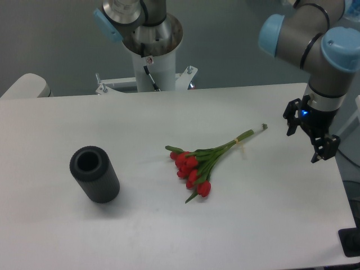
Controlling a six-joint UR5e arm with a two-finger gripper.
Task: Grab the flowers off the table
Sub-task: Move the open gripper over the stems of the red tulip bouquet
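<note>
Hovering my gripper [308, 138] near the table's [169, 236] right edge, fingers spread and empty — flowers [211, 157] lie leftward mid-table, stems slanting up toward it.

White table [169, 236] carries flowers [202, 160] lying flat near centre, black cylinder [94, 174] at left.

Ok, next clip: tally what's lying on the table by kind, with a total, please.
Bunch of flowers, red tulips tied together: 1
Black cylinder, standing upright: 1
Total on the table: 2
The gripper hangs at the right end, holding nothing, so it is not counted.
</note>
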